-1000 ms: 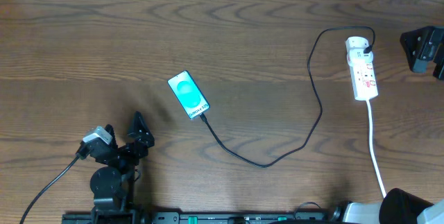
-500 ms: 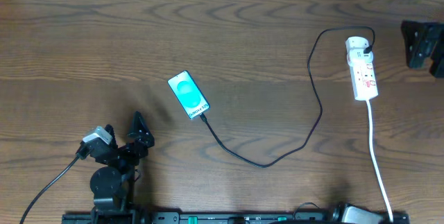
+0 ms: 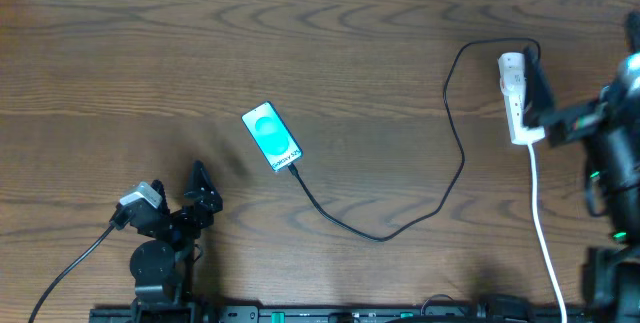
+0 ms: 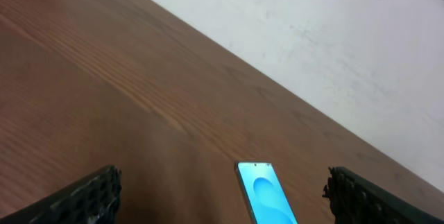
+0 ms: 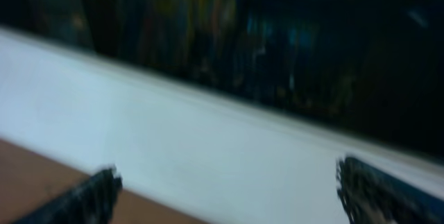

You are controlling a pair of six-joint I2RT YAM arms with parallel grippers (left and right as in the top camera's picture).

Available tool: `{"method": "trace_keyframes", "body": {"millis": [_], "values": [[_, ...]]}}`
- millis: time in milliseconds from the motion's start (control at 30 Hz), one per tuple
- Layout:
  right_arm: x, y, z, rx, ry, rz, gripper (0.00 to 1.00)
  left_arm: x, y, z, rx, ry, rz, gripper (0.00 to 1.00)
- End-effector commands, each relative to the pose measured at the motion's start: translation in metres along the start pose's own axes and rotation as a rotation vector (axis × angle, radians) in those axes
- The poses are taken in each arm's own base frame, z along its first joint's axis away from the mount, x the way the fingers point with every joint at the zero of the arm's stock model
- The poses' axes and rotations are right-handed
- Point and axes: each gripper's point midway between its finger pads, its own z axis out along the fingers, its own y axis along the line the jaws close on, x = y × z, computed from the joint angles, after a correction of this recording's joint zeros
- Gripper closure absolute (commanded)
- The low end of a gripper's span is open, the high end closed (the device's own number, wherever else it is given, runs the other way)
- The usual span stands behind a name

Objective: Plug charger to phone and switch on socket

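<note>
The right gripper [image 3: 545, 111], fingers wide and empty, is now swinging in over the white elongated plastic power strip [image 3: 514, 93]. The thin black charger cable [image 3: 461, 163] is already reaching the cyan-screened smartphone [image 3: 271, 137] lying well left of the strip, so only the switching seems to be remaining. The left gripper [image 3: 205, 188], also wide, is idling farther left.

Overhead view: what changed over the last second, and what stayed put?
The right gripper swung in leftward from the far right edge and now hangs open over the white elongated power strip, hiding part of it; it grips nothing. The turquoise-screened smartphone, thin black charger cable and open left gripper stayed put.
</note>
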Motion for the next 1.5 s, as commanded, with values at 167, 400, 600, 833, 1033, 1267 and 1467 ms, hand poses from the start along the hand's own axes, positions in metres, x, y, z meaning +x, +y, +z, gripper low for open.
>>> {"method": "trace_keyframes", "body": {"millis": [167,400,600,833,1033,1267,1467], "values": [[0.071,0.045,-0.047,0.010,-0.203,-0.209,0.01,0.012,0.009,0.002,-0.028,0.032,0.024,0.05],[0.168,0.073,-0.065,-0.005,-0.144,-0.215,0.01,0.012,0.009,0.002,-0.028,0.032,0.024,0.05],[0.237,0.087,-0.071,-0.016,-0.037,-0.176,0.01,0.012,0.009,0.002,-0.028,0.032,0.024,0.05],[0.293,0.094,-0.077,-0.046,0.191,-0.106,0.01,0.012,0.009,0.002,-0.028,0.032,0.024,0.05],[0.333,0.102,-0.089,-0.064,0.366,-0.004,0.01,0.012,0.009,0.002,-0.028,0.032,0.024,0.05],[0.334,0.101,-0.089,-0.048,0.371,0.040,0.01,0.012,0.009,0.002,-0.028,0.032,0.024,0.05],[0.337,0.093,-0.090,0.016,0.390,0.094,0.01,0.012,0.009,0.002,-0.028,0.032,0.024,0.05]]}}
